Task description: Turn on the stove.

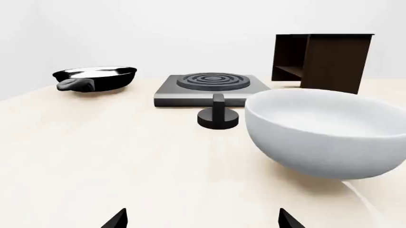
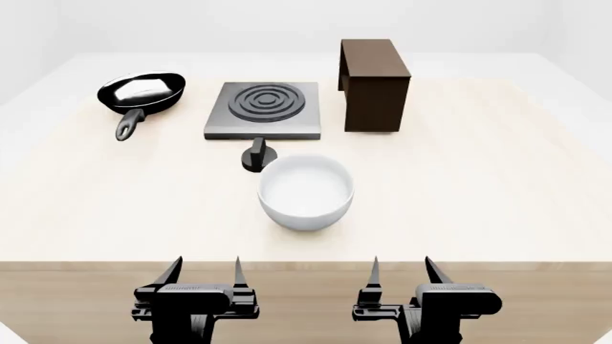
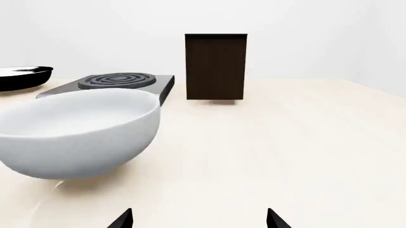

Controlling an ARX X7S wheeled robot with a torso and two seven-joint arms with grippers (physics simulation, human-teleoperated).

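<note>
The stove is a flat grey square hotplate with dark ring coils at the table's back middle; it also shows in the left wrist view and the right wrist view. Its small black round knob stands just in front of it, also in the left wrist view. My left gripper and right gripper are both open and empty at the table's near edge, far from the knob. Their fingertips show spread wide apart.
A white bowl sits just in front of the knob, between it and my grippers. A black frying pan lies back left. A dark brown box-like shelf stands right of the stove. The light wooden table spreads to the right.
</note>
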